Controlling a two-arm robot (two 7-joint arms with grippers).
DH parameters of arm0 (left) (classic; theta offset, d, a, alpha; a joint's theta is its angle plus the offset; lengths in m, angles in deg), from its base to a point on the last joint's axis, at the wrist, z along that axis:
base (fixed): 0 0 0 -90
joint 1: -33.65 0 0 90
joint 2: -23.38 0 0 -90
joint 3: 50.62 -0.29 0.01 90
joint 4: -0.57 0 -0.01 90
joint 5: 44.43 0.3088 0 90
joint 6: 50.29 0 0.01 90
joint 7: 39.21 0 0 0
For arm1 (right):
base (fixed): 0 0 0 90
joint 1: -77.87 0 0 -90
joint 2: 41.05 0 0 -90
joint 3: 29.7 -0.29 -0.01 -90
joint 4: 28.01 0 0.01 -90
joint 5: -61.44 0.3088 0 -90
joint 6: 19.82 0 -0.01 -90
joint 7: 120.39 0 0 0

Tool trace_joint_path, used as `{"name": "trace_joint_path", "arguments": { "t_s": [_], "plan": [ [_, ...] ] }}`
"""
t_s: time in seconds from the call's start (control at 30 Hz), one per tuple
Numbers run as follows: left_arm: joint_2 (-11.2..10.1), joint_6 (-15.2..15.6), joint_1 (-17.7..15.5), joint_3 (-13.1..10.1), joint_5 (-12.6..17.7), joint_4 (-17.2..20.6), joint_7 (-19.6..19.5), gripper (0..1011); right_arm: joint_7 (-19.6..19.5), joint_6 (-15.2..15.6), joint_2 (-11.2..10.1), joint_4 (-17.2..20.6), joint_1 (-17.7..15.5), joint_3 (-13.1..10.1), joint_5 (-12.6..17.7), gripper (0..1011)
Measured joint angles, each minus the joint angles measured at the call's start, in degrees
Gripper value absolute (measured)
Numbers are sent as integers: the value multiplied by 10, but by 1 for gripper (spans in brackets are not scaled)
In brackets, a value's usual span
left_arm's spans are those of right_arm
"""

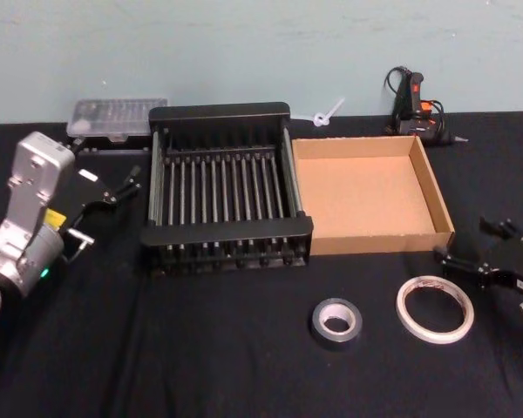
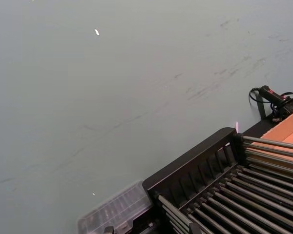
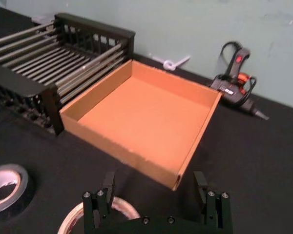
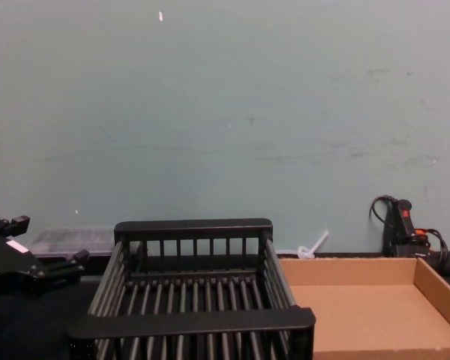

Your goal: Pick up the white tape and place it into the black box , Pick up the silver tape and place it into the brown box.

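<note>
Black cloth (image 1: 244,348) — both tapes loose.

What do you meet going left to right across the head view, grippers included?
left gripper → black box → silver tape → white tape → right gripper, open, just right of the white tape. The brown box spans above both tapes, so it is left out.

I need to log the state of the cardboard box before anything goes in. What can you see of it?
The wide, shallow tan cardboard box has low walls, an open top and a bare floor holding nothing. It sits flat on the black cloth, its left wall right beside the black slatted crate; contact cannot be told. The white tape roll and grey-silver tape roll lie on the cloth in front of it.
</note>
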Motion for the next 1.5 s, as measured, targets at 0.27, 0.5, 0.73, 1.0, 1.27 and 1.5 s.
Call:
{"name": "trace_joint_path", "arguments": {
  "t_s": [0.27,0.5,0.73,1.0,1.27,1.5],
  "plan": [
    [0,0,0,0,0,0,0,1001,17,21,10,-12,-3,1,-3,1002],
    [0,0,0,0,0,0,0,1001,29,35,16,-28,1,4,-10,1002],
    [0,0,0,0,0,0,0,1001,35,41,24,-41,6,7,-18,1002],
    [0,0,0,0,0,0,0,1001,42,48,31,-53,12,10,-22,1002],
    [0,0,0,0,0,0,0,1002,46,55,35,-60,16,12,-23,1002],
    [0,0,0,0,0,0,0,1001,47,57,39,-64,17,13,-23,1002]
  ]
}}
